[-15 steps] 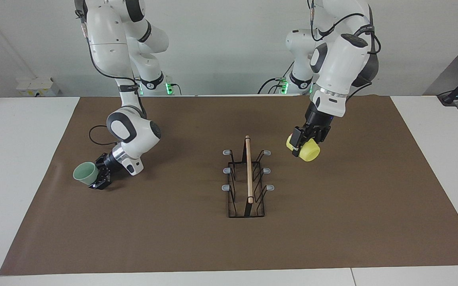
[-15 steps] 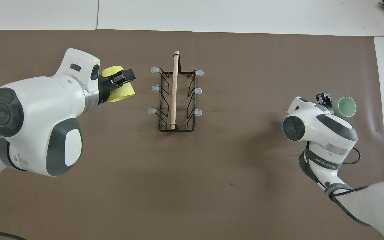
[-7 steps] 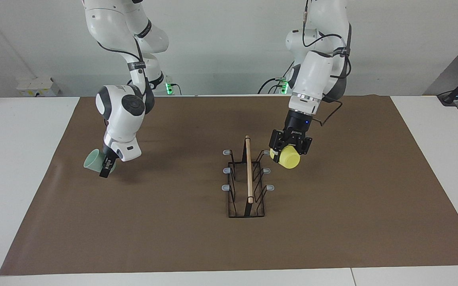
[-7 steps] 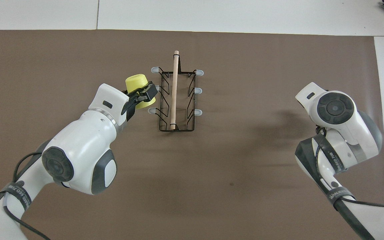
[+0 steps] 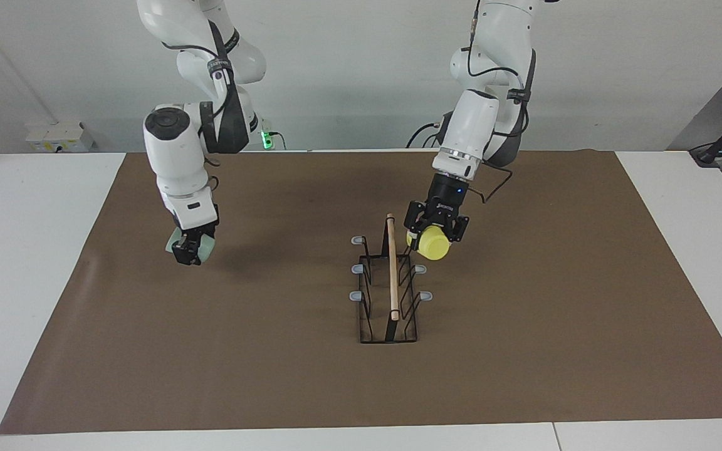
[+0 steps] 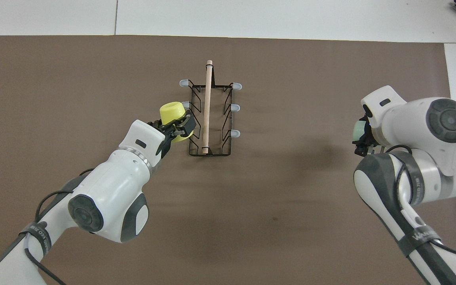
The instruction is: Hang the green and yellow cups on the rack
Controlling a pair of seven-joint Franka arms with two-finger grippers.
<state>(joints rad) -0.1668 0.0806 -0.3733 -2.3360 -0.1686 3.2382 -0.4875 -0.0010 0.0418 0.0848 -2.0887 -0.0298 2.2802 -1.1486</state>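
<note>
The black wire rack (image 5: 392,269) (image 6: 207,103), with its wooden rod on top, stands mid-table. My left gripper (image 5: 434,232) (image 6: 177,127) is shut on the yellow cup (image 5: 432,247) (image 6: 171,112), which hangs base-out against the rack's pegs on the left arm's side, by the peg nearest the robots. Whether the cup touches a peg I cannot tell. Above the mat toward the right arm's end, my right gripper (image 5: 188,252) (image 6: 361,139) points down, shut on the mint green cup (image 5: 207,248) (image 6: 357,130), which the fingers mostly hide.
A brown mat (image 5: 524,351) (image 6: 291,198) covers most of the white table (image 5: 35,250). The rack's other grey-tipped pegs (image 5: 356,269) carry nothing. A small white box (image 5: 54,134) sits by the wall at the right arm's end.
The left gripper has carried the yellow cup in to the rack's side. The right arm has lifted the green cup off the mat, turned to point down and shifted toward the rack.
</note>
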